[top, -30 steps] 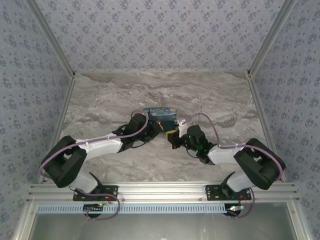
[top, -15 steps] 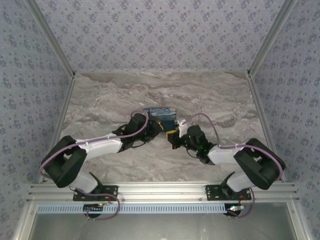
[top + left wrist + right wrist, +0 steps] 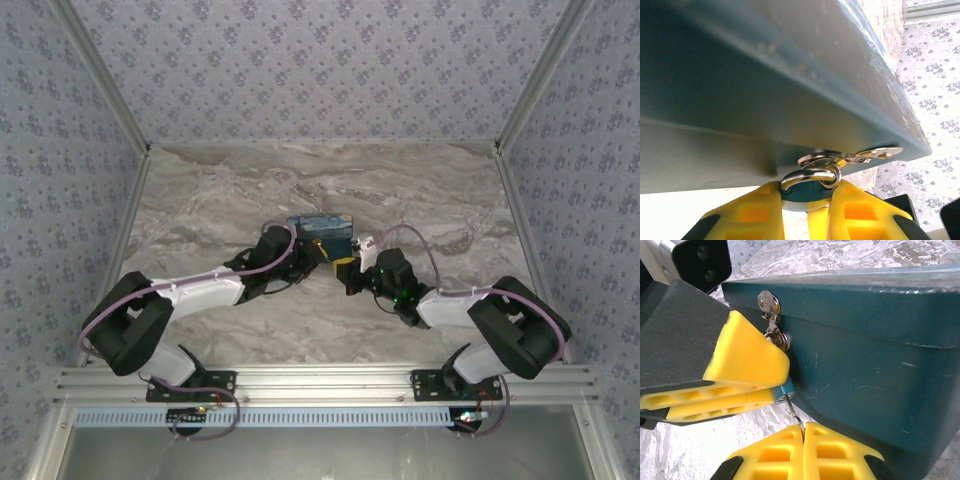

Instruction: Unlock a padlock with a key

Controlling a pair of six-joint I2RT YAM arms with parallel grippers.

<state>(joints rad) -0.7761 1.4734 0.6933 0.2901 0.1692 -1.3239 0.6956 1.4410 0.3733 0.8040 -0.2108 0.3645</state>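
key (image 3: 795, 413) | long axis near upright, tip meeting padlock (image 3: 785, 389) underside | right tool (image 3: 803, 428) pinching it

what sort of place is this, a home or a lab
Probably a robot test cell: a marble-look table walled by wallpapered panels on an aluminium frame, with two arms bolted at its near edge.

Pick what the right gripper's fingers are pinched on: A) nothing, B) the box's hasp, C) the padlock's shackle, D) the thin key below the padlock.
D: in the right wrist view the right gripper is shut on the thin key, whose other end reaches up to the underside of the padlock clamped in the left gripper.
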